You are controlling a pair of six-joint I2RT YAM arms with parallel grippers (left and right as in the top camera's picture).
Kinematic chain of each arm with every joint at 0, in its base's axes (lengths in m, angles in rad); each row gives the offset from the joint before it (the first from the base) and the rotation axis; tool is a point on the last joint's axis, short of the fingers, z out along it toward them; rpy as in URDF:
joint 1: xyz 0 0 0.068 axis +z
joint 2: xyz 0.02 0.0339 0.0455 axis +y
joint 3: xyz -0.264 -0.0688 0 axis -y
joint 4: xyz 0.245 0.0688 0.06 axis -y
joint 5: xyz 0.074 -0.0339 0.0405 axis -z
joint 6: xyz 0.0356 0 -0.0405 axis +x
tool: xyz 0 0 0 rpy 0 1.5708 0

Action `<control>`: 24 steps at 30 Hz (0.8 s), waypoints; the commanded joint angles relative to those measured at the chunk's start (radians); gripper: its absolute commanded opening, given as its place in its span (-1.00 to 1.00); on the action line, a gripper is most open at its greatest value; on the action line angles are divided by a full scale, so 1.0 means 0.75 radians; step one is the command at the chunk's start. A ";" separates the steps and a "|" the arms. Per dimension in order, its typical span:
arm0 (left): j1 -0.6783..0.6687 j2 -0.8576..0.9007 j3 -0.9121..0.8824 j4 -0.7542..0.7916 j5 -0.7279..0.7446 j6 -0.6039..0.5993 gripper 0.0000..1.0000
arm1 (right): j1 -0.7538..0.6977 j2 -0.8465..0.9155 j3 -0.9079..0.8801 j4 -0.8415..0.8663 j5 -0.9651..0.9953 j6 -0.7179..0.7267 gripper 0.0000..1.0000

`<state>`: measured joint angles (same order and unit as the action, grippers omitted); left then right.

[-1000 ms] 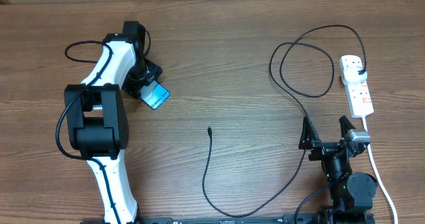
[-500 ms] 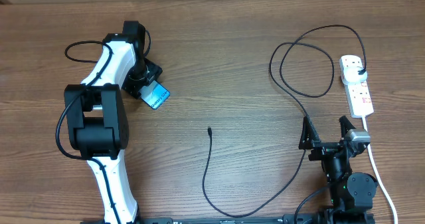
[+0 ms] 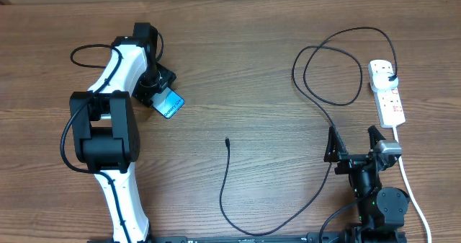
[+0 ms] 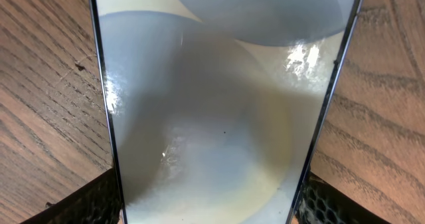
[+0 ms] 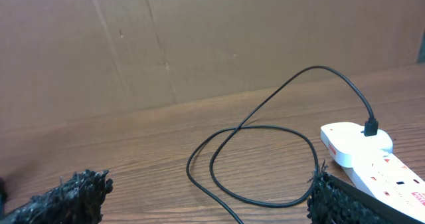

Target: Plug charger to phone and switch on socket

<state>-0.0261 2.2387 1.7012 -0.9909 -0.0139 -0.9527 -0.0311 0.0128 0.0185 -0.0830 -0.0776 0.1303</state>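
The socket (image 3: pixel 387 91) lies on the wooden surface (image 3: pixel 252 55) at its far right side, and everything else is placed from it. The charger (image 3: pixel 229 160) has its white plug (image 3: pixel 391 77) seated in the outlet at the socket's far end. From there the thin cable arcs away to the socket's left and loops over itself. It then runs toward the near edge and curls back up, ending in the small plug tip (image 3: pixel 227 140), which lies bare on the surface well to the left of the socket. The right gripper (image 3: pixel 353 140) sits just nearer than the socket's near end, its jaws spread wide with nothing between them. In its wrist view, both fingers (image 5: pixel 73 197) frame the cable loop and the socket (image 5: pixel 372 154). The socket's white cord (image 3: pixel 409 178) trails past this arm. Far to the left of the socket, across the surface, the left gripper (image 3: pixel 162 99) pinches the phone (image 3: pixel 171 103) across its width. The wrist view shows the screen (image 4: pixel 219 117) filling the frame, with a finger (image 4: pixel 99 197) against each long edge. The phone is well apart from the plug tip.
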 commanded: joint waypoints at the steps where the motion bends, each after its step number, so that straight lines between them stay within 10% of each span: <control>1: -0.008 0.035 -0.041 0.031 0.044 -0.017 -0.52 | 0.008 -0.013 -0.014 0.004 0.008 -0.006 1.00; 24: -0.008 0.035 -0.041 0.044 0.079 -0.017 -0.92 | 0.008 -0.013 -0.014 0.004 0.009 -0.006 1.00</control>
<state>-0.0261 2.2387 1.7012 -0.9874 -0.0116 -0.9524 -0.0311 0.0128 0.0185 -0.0830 -0.0780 0.1303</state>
